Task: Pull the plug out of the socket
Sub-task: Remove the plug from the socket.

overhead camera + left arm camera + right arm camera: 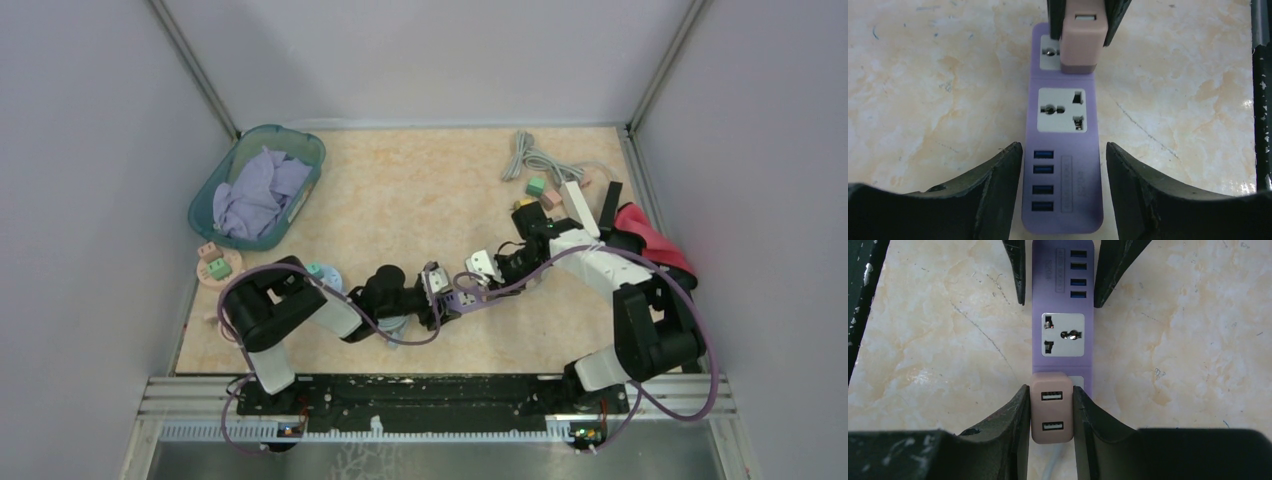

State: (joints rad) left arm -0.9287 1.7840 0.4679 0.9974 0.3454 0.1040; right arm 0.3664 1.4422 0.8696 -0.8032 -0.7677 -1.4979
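A purple power strip lies flat on the marble-patterned table, seen in the top view at the strip. A pink plug with two USB ports stands in the strip's end socket, also visible as the plug. My right gripper is shut on the plug, with a finger pressed to each side. My left gripper is open and straddles the strip's USB end, with a narrow gap on each side. One free socket lies between the two grippers.
A teal basket holding purple cloth stands at the back left. A coiled grey cable, a white power strip, small blocks and a red cloth lie at the back right. A pink disk sits at the left.
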